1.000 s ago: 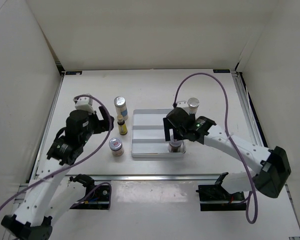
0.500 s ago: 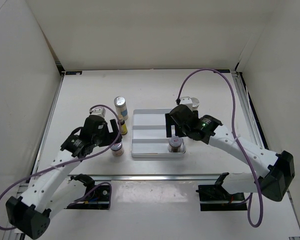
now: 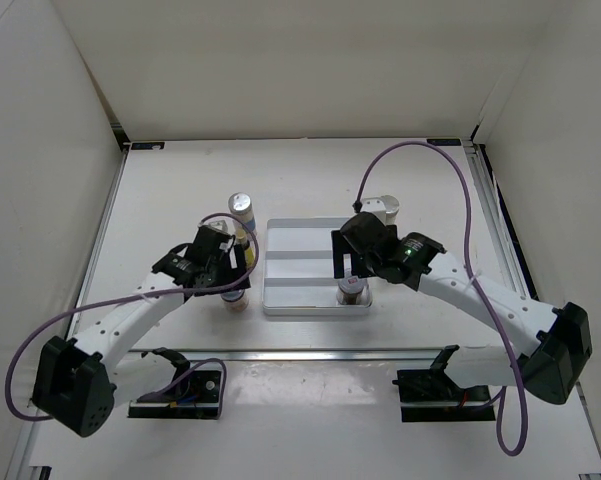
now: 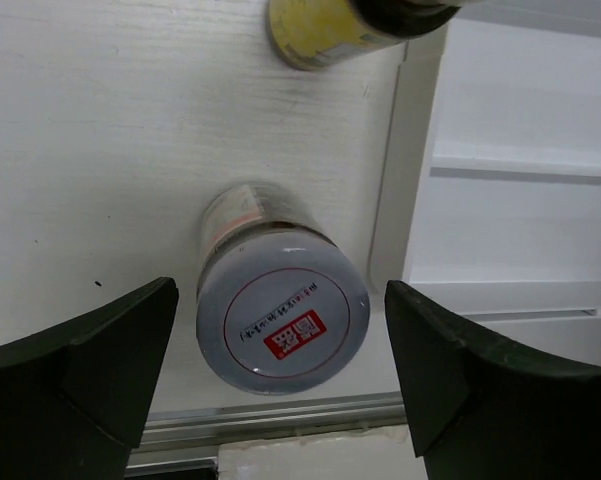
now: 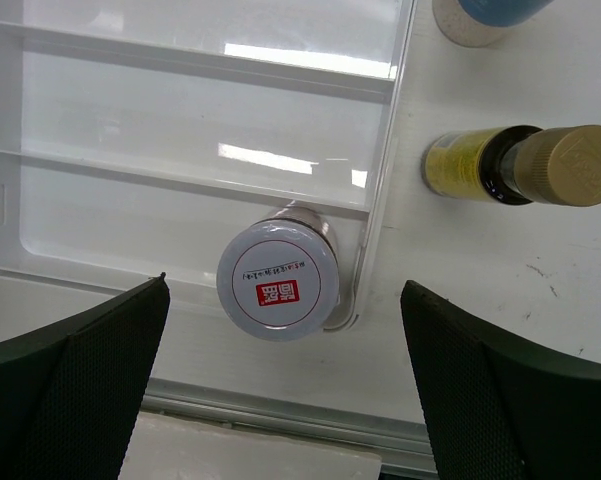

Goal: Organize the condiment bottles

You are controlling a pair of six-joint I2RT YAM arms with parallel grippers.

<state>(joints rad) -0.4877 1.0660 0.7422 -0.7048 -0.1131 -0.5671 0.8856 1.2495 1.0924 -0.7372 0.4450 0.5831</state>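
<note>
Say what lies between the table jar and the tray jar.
Between the table jar and the tray jar: only the left wall of the tray and its bare near compartment, seen in the top view.

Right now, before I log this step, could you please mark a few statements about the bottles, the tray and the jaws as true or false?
1. One silver-lidded jar stands inside the tray, at its near right corner. True.
2. The left jaws are shut on the other jar. False: they stand open on either side of it, with a gap at each side.
3. Both tall white bottles sit in the tray. False: one stands outside it on the left, the other outside it on the right.
4. The right jaws are open above the jar in the tray. True.
</note>
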